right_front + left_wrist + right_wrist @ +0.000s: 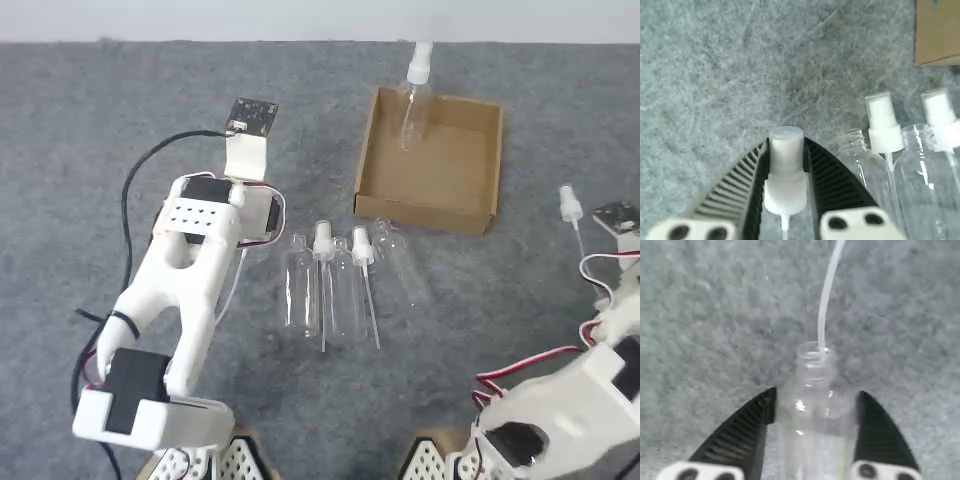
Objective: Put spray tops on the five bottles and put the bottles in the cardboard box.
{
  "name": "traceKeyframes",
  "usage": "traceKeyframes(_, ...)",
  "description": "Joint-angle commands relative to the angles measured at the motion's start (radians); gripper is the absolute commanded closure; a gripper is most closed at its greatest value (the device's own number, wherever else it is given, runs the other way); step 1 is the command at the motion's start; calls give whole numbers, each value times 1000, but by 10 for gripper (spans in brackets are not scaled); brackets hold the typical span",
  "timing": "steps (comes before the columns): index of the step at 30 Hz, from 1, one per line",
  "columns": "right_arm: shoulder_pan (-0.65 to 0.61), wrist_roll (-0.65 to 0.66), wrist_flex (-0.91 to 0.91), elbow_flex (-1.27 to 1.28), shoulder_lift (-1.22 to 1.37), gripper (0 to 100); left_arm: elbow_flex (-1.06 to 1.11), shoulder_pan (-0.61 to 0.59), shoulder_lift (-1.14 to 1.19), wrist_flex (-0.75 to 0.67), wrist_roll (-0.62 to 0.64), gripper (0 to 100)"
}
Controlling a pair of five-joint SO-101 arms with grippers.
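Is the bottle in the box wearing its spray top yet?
On: the bottle in the cardboard box has a white spray top fitted on its neck.

Mottled grey on the tabletop, plain brown on the box, see-through and colourless for the bottles. White for the spray tops, the tube and the arms, with a grid of small dots on one plate, black motor blocks and red, white and black wires. Black with a ribbed pattern on the fingers, white at their bases.
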Motion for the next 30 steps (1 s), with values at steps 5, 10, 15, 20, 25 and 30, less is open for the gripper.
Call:
traceKeyframes(5,22,-17,44,-152,-41,994,-13,-6,-71,-23,-3,987)
traceKeyframes(10,24,-12,232,-311,-117,994,-13,-6,-71,-23,-3,987)
traceKeyframes(15,36,-5,366,-413,-205,994,-13,-6,-71,-25,-3,987)
traceKeyframes(20,31,72,498,-430,-303,993,-16,-6,-72,-26,-3,987)
traceKeyframes(25,-131,-138,512,-427,-412,993,-104,-6,-137,41,-3,987)
traceKeyframes(30,-450,-419,490,-419,-570,993,-174,-6,-361,146,-8,987)
